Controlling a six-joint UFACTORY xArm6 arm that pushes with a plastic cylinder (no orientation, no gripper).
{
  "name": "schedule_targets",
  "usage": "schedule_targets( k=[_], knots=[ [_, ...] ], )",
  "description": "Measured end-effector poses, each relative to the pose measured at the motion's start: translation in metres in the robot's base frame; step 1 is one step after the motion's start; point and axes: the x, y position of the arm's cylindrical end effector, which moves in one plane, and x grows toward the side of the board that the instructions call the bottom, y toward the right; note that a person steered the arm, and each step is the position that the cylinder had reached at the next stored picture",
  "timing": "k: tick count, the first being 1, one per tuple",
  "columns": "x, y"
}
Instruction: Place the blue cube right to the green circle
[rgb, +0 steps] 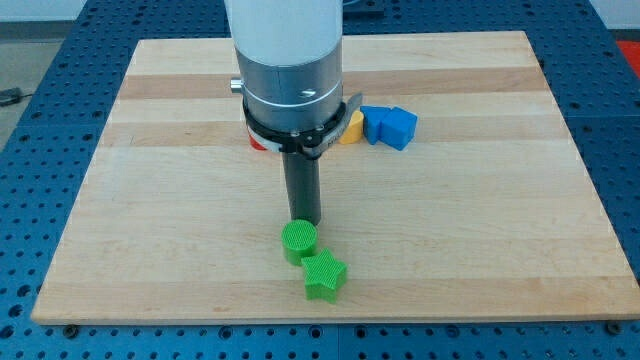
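The green circle (298, 241) lies low on the wooden board, near the view's bottom centre. The blue cube (398, 127) lies right of the arm, above the board's middle; another blue block (376, 124) touches its left side. My tip (305, 220) rests on the board just above the green circle, touching or nearly touching its top edge. The blue cube is well up and to the right of the tip.
A green star (324, 275) touches the green circle at its lower right. A yellow block (351, 128) lies left of the blue blocks, partly behind the arm. A red block (258, 144) peeks out at the arm's left. The board's bottom edge (320, 318) is close below the star.
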Motion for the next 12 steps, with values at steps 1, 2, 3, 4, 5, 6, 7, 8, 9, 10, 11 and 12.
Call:
schedule_targets(
  k=[1,2,3,4,5,6,7,8,9,10,11,12],
  knots=[
    [-0.001,0.028],
    [-0.020,0.128],
    [-0.065,0.177],
    [-0.131,0.188],
    [-0.175,0.182],
    [-0.163,0.143],
    [-0.137,0.127],
    [-0.109,0.111],
    [-0.081,0.088],
    [-0.067,0.076],
    [-0.068,0.043],
    [-0.068,0.009]
  ],
)
